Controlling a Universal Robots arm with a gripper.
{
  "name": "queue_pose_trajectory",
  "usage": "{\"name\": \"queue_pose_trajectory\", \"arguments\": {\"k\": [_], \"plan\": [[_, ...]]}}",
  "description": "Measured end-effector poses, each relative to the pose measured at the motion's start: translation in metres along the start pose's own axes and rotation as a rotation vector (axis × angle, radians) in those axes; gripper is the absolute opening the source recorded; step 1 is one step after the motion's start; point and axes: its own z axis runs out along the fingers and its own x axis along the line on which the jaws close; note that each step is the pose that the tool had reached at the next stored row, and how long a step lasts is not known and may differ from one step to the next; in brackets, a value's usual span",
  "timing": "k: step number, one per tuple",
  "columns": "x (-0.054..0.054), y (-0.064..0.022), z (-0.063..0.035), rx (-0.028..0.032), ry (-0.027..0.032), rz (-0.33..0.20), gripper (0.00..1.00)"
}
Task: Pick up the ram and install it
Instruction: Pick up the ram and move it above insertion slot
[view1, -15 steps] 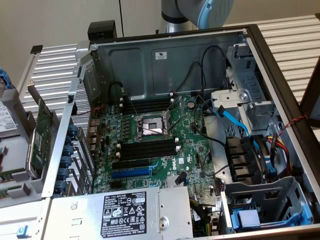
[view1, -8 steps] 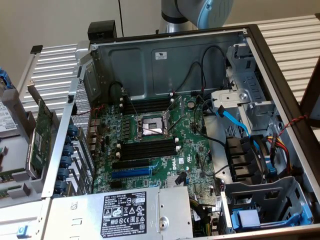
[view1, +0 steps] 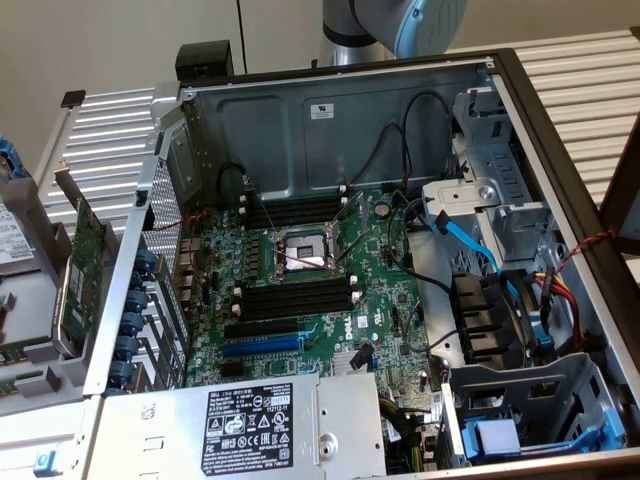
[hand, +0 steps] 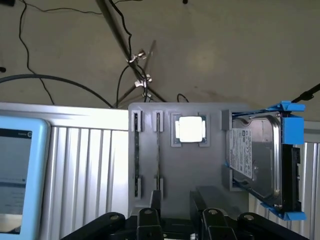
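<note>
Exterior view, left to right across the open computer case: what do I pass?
Green expansion card → blue slot clips → CPU socket → blue data cable → red and yellow wires.

The arm (view1: 347, 35) is a silvery-grey tube with a pale blue joint cap (view1: 432, 22). The tool (hand: 176, 206) is black, its linkages pinned by round bolts (hand: 212, 214).

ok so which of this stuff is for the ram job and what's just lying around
Job: ram in the grey holder, black memory slots, open gripper.
Lying about: hard drive, square chip, expansion card, tablet.
</note>
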Motion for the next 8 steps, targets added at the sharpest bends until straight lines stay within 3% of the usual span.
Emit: {"name": "queue_pose_trajectory", "arguments": {"k": [8], "plan": [[0.004,0.0039,0.0128,0.0012,0.0004,-0.003,0.36]]}}
